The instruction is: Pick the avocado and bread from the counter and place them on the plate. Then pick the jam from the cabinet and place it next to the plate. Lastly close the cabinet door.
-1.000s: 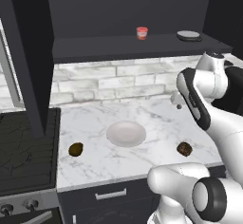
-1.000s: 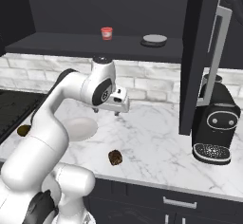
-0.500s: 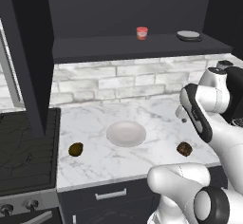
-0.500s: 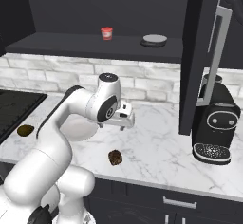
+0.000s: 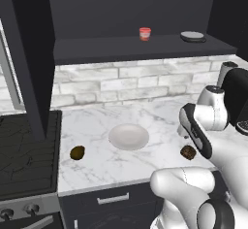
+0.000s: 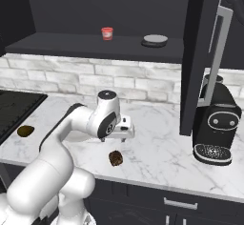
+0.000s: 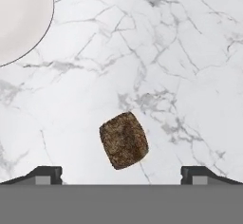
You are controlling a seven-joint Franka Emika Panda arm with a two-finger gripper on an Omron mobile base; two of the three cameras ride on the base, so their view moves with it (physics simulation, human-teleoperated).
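Observation:
The bread [image 7: 124,140], a dark brown knobbly lump, lies on the marble counter [image 7: 166,52] just ahead of my open gripper [image 7: 122,174]; the fingertips [image 7: 46,173] stand wide apart on either side of it, not touching. From the base views the gripper [image 6: 113,140] hovers just above the bread [image 6: 115,158] [image 5: 188,151]. The white plate [image 5: 128,137] [image 7: 21,19] sits mid-counter with nothing on it. Left of it lies the olive avocado [image 5: 77,152] [image 6: 25,131]. The red jam [image 5: 145,33] [image 6: 107,33] stands on the open cabinet shelf [image 5: 135,48].
A grey flat disc [image 6: 155,40] rests on the shelf right of the jam. A black coffee machine [image 6: 217,131] stands at the counter's right, under the open cabinet door [image 6: 200,52]. A dark stove [image 5: 24,155] borders the counter on the left.
The arm has swung down and toward the counter's front; the gripper has dropped from near the backsplash to just above the bread. Nothing else has moved.

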